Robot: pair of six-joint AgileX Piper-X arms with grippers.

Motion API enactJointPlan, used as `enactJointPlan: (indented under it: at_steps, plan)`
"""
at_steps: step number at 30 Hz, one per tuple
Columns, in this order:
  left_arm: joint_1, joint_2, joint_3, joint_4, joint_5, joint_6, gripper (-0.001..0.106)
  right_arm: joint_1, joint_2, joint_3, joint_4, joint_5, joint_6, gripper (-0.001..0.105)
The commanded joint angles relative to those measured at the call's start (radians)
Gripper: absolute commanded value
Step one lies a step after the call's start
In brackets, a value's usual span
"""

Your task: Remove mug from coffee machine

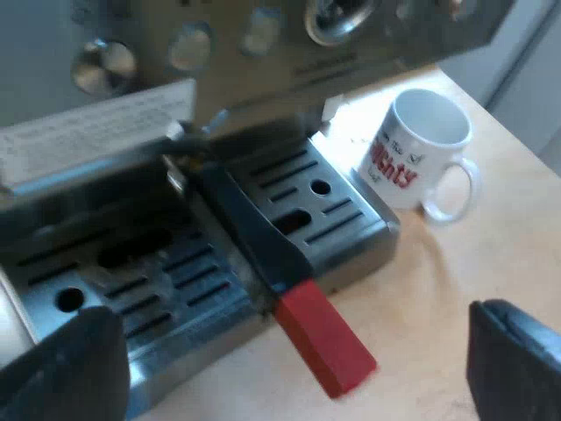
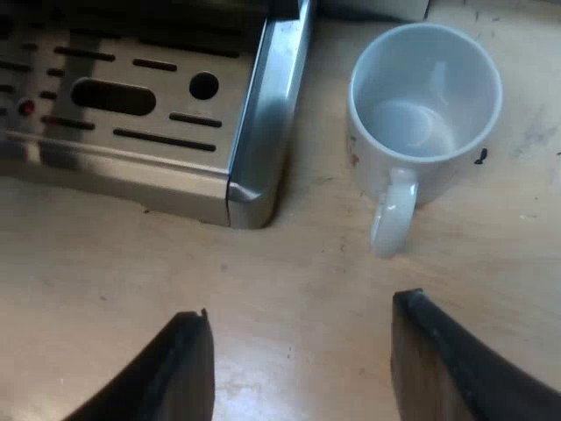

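Mug already out

The white mug stands upright on the table just beside the drip tray, its handle toward my right gripper, which is spread wide and empty. The left gripper gapes too. A finger clipping the handle could tip the mug.

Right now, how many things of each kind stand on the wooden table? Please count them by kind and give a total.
Stainless-steel espresso machine with a slotted drip tray: 1
Metal holder with a dark handle ending in red, locked into the machine's front: 1
White ceramic mug with red lettering, empty, beside the drip tray: 1
Total: 3
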Motion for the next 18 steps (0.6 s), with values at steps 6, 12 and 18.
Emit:
enactJointPlan:
  at_steps: [6,12,18]
  plan:
    - [0.208,0.007,-0.068,0.113,0.001,0.126,0.080,-0.245,0.009,-0.012,-0.037,-0.083,-0.077,0.049]
    - [0.235,0.007,-0.073,0.139,-0.004,0.126,0.080,-0.436,0.009,-0.012,-0.036,-0.114,-0.122,0.048]
    - [0.235,-0.003,-0.073,0.196,-0.015,0.129,0.080,-0.492,-0.039,-0.012,-0.054,-0.071,-0.140,0.048]
